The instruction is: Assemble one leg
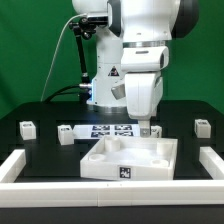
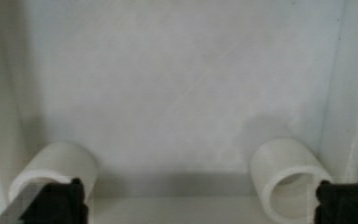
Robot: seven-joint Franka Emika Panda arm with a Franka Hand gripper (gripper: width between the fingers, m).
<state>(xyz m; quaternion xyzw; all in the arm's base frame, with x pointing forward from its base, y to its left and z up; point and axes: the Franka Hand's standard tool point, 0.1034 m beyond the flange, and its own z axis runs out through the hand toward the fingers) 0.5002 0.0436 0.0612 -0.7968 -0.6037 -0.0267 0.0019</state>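
Note:
Four small white legs with marker tags stand on the black table in the exterior view: one at the far left [image 1: 27, 127], one beside it [image 1: 65, 133], one right of the middle, one at the far right [image 1: 203, 127]. My gripper [image 1: 148, 127] hangs low over the back right part of the large flat white piece with recesses [image 1: 130, 160], apart from every leg. In the wrist view the gripper [image 2: 202, 203] is open and empty, its black fingertips [image 2: 51, 200] far apart. That white piece [image 2: 185, 90] fills the view, with two round recesses [image 2: 291, 172] showing. No leg shows in the wrist view.
The marker board [image 1: 105, 130] lies behind the large white piece, between the legs. Low white walls run along the table's front left [image 1: 15, 168] and front right [image 1: 212, 162]. The arm's base [image 1: 105, 80] stands at the back.

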